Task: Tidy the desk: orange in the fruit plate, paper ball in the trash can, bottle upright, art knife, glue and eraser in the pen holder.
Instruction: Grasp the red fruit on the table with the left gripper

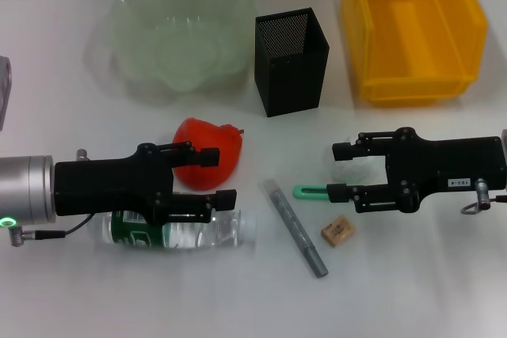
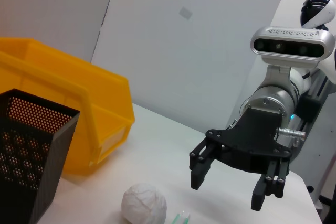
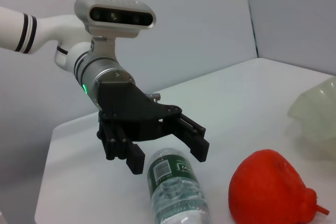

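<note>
A: Where do the 2 grippers stand?

B: The left gripper (image 1: 212, 176), fingers spread and holding nothing, hangs over the bottle (image 1: 184, 229), which lies on its side on the desk (image 1: 412, 290), with the orange (image 1: 207, 152) just beyond. The right gripper (image 1: 341, 170) is spread too, above the paper ball (image 2: 144, 205) and the art knife (image 1: 310, 191).

A: What could go wrong?

B: I'd judge the bottle may roll if 1 finger lands first, nudging the orange. On the right, closing low could catch the knife along with the paper.

A: Room to move?

B: The glue (image 1: 296, 227) and eraser (image 1: 337, 231) lie between the arms, near centre. The fruit plate (image 1: 135, 17), pen holder (image 1: 291, 61) and trash can (image 1: 412, 25) line the far edge; the lanes toward them look open.
</note>
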`<act>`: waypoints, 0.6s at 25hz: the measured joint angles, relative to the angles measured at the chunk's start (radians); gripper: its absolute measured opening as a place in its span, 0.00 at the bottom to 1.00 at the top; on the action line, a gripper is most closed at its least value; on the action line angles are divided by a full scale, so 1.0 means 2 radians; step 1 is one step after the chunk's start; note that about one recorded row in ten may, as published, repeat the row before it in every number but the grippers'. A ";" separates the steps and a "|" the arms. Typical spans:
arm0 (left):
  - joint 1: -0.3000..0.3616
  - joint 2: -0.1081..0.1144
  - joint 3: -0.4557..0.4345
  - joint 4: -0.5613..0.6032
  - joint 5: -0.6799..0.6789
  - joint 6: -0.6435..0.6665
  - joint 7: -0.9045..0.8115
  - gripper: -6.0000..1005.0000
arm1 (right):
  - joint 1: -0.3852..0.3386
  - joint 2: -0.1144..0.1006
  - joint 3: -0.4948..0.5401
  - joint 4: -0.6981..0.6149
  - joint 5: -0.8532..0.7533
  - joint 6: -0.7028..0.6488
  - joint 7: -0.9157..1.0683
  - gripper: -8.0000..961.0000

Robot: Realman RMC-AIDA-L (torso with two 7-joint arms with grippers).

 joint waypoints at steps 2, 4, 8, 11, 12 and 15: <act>0.000 0.000 0.000 0.000 0.000 0.000 0.002 0.81 | 0.000 0.000 0.000 0.000 0.000 0.000 0.000 0.73; 0.000 0.000 -0.001 0.000 0.000 0.000 0.004 0.81 | 0.000 0.000 0.000 0.000 0.000 0.000 0.001 0.73; 0.000 0.000 -0.001 0.000 0.000 0.000 0.005 0.81 | 0.000 0.000 0.000 0.000 -0.001 0.000 0.002 0.73; 0.000 0.000 -0.001 0.000 0.000 0.000 0.005 0.81 | 0.000 0.000 0.000 0.000 -0.001 -0.001 0.003 0.73; 0.000 0.000 -0.001 0.000 0.000 0.000 0.004 0.81 | 0.000 0.000 0.000 0.000 -0.001 -0.001 0.003 0.73; 0.000 0.000 -0.001 0.000 -0.001 0.000 0.003 0.81 | 0.000 0.000 0.000 0.000 -0.001 -0.001 0.003 0.73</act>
